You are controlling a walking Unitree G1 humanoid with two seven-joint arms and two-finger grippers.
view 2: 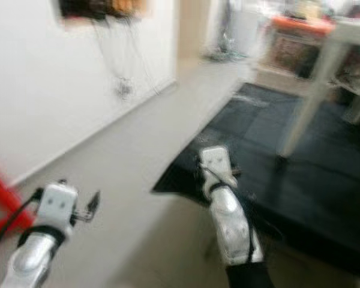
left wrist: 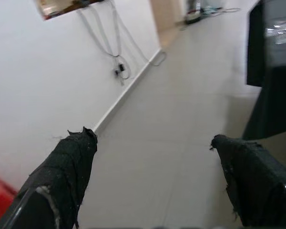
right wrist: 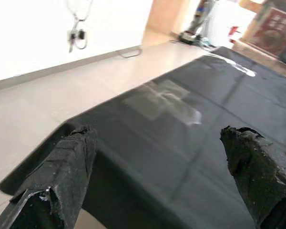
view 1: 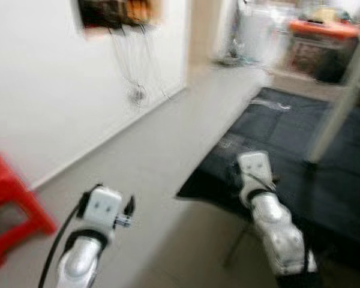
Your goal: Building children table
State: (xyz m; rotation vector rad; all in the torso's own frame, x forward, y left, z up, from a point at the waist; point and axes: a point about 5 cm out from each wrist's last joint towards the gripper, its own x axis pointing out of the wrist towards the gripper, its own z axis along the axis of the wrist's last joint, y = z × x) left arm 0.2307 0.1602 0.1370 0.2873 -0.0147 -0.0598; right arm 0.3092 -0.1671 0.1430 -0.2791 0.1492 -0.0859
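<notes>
A white children's table leg [view 1: 338, 113] stands upright on a table covered with black cloth at the right; its top [view 2: 354, 27] shows at the upper right edge. My left gripper [left wrist: 152, 138] is open over bare floor beside the wall, with nothing between its fingers. Over the near corner of the black cloth, my right gripper [right wrist: 159, 133] is also open and holds nothing. Both silver arms reach forward, the left arm [view 1: 99, 213] at lower left and the right arm [view 1: 261, 192] in the middle. The head views are blurred.
A red plastic stool [view 1: 9, 201] stands by the white wall at the left. Cables [view 1: 132, 72] hang down the wall to a socket. Bare tiled floor [view 1: 168, 150] runs between wall and table. Cluttered boxes with an orange lid [view 1: 324, 29] stand at the back.
</notes>
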